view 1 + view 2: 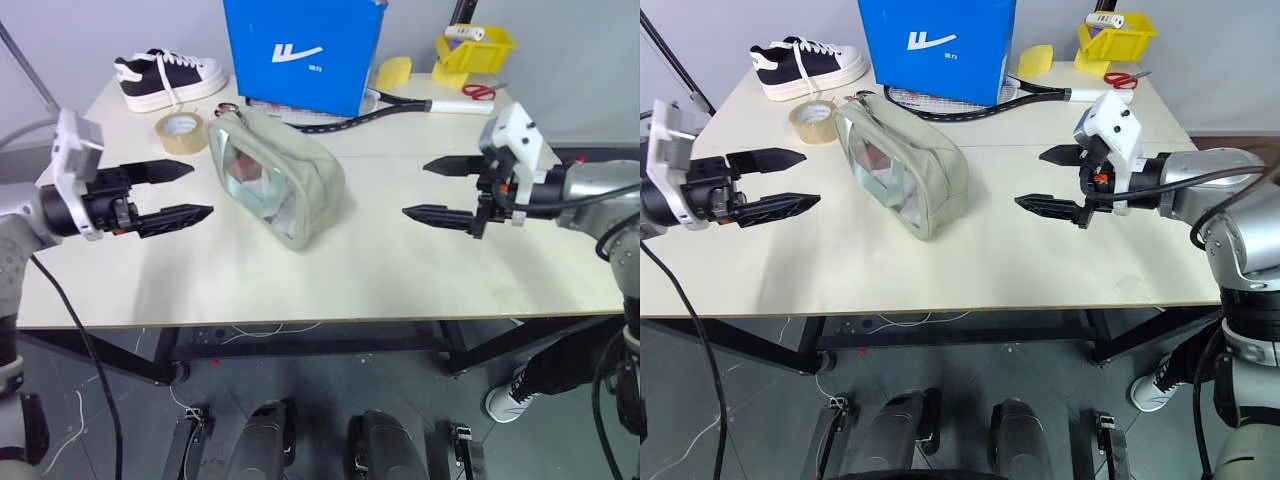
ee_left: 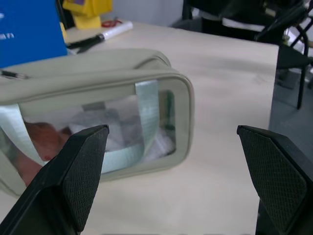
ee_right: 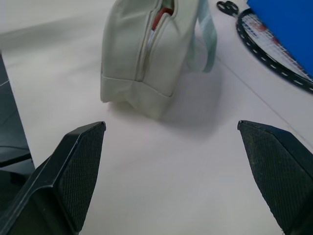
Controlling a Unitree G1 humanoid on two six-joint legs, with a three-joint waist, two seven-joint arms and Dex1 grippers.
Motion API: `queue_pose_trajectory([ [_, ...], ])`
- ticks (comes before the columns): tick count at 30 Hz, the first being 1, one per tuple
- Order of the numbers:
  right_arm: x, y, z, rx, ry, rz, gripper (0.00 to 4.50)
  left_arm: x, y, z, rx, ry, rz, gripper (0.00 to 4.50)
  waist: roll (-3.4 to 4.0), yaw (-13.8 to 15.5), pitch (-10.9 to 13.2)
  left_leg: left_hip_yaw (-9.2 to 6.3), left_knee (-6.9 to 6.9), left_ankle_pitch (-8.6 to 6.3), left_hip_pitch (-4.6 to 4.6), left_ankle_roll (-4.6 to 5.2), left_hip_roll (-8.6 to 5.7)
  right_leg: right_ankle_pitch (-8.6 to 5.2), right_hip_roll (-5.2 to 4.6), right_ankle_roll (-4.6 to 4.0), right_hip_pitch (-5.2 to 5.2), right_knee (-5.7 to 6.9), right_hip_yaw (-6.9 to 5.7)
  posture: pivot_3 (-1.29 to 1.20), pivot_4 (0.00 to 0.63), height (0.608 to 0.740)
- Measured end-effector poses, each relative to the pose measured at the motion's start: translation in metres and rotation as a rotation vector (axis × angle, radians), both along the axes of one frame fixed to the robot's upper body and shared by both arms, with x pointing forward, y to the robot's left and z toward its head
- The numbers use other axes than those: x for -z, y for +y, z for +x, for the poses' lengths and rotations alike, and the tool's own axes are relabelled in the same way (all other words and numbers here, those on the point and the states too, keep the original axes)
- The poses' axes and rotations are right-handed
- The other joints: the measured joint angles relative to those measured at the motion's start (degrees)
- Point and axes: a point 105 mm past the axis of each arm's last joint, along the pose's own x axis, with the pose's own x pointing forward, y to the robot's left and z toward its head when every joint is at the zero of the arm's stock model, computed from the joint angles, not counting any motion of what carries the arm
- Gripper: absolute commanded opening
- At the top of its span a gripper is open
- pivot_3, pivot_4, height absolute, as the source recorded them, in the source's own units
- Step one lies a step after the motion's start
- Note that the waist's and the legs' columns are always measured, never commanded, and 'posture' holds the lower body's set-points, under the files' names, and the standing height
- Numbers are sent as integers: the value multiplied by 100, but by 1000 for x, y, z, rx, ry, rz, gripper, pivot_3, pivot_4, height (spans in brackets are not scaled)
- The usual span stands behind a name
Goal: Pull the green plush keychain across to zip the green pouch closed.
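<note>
Pouch (image 1: 278, 180) lies tipped on the desk (image 1: 380, 270), left of centre, back end near the far edge by the blue box (image 1: 305, 50) and tape roll (image 1: 180, 132). Clear window faces the left gripper (image 1: 170, 193). Zipper partly open at the far end in the right wrist view; red shows in the gap. Keychain not made out. Both grippers hover either side, well apart from the pouch, fingers spread wide and empty; right gripper (image 1: 436, 190).

Risks, as I judge them: pouch is soft and unanchored, so pulling without bracing could drag it toward the racket (image 1: 400, 105). Fuzzy pull may slip the pads.
</note>
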Motion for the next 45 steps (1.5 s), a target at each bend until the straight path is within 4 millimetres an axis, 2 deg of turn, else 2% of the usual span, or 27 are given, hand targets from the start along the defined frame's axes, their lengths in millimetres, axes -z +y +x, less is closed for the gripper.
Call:
queue_pose_trajectory([
  [7, -17, 23, 6, -57, -6, 47, 4500, -4, 5, -5, -13, -5, -38, 4471, 0, -8, 0, 0, 0, 0, 1, 0, 0, 0, 0, -1, 0, 1, 0, 0, 150, 707],
  [11, -29, 62, 15, -138, 17, 87, 4500, -13, 7, -8, -2, -28, -73, 4471, 1, -42, 0, 1, -4, 2, -1, -4, 0, 1, 2, -1, -7, 3, 1, 0, 150, 707],
  [16, -46, 123, 41, -158, 49, 99, 4500, -17, 7, -12, 21, -38, -71, 4471, 1, -45, 0, 10, -5, 15, -5, -25, 0, 1, 6, -2, -17, 11, 0, 0, 150, 707],
  [20, -39, 163, 59, -139, 118, 67, 4500, -17, 9, -12, 14, -41, -72, 4471, 0, -14, 0, 11, -3, 15, -8, -25, -3, 1, 11, -1, -19, 13, -2, 0, 150, 707],
  [24, -23, 186, 72, -106, 173, 3, 4500, -18, 9, -12, 12, -45, -72, 4471, -1, -14, -1, 13, -4, 15, -9, -25, -5, 1, 14, -1, -23, 17, -1, 0, 150, 707],
  [25, -16, 188, 76, -91, 185, -14, 4500, -18, 10, -13, 12, -46, -72, 4471, -2, -14, -1, 13, -3, 15, -9, -25, -5, 1, 14, -1, -23, 17, -1, 0, 150, 707],
  [28, 2, 184, 85, -48, 221, -55, 3605, -19, 10, -13, 9, -51, -73, 4500, -1, -18, -1, 13, -4, 15, -12, -26, -5, 1, 15, -1, -27, 17, 0, 0, 150, 707],
  [31, 4, 182, 86, -54, 228, -68, 2038, -18, 11, -13, 5, -49, -69, 4500, -1, -45, 0, 17, -8, 17, -13, -28, -5, 1, 15, -1, -35, 21, 4, 0, 150, 707],
  [34, -4, 184, 83, -82, 216, -78, 407, -19, 11, -13, 7, -58, -66, 4500, -1, -54, 0, 21, -10, 17, -12, -29, -5, 1, 15, -1, -39, 26, 7, 0, 150, 707],
  [35, -7, 183, 82, -89, 211, -81, 32, -19, 11, -13, 8, -61, -65, 4500, -1, -54, 0, 23, -11, 17, -13, -29, -5, 1, 15, -1, -40, 26, 8, 0, 150, 707],
  [38, -12, 175, 78, -131, 205, -94, 32, -18, 9, -12, 11, -59, -61, 4500, -1, -39, 0, 24, -9, 17, -19, -29, -5, 1, 14, -1, -46, 27, 9, 0, 150, 707],
  [40, -21, 168, 68, -204, 164, -117, 32, -16, 8, -11, 14, -55, -57, 4500, -1, -21, 0, 24, -4, 17, -35, -28, -5, 1, 14, 0, -61, 29, 9, 0, 150, 707],
  [42, -27, 153, 53, -299, 108, -163, 32, -16, 7, -10, 17, -56, -57, 4500, -2, -3, 0, 24, 1, 17, -49, -27, -5, 2, 14, 2, -73, 29, 9, 0, 150, 707],
  [45, -22, 132, 38, -371, 81, -225, 32, -15, 9, -9, 11, -54, -58, 4500, -2, -22, 0, 26, 2, 11, -49, -17, -5, 4, 14, 5, -73, 30, 9, 0, 150, 707],
])
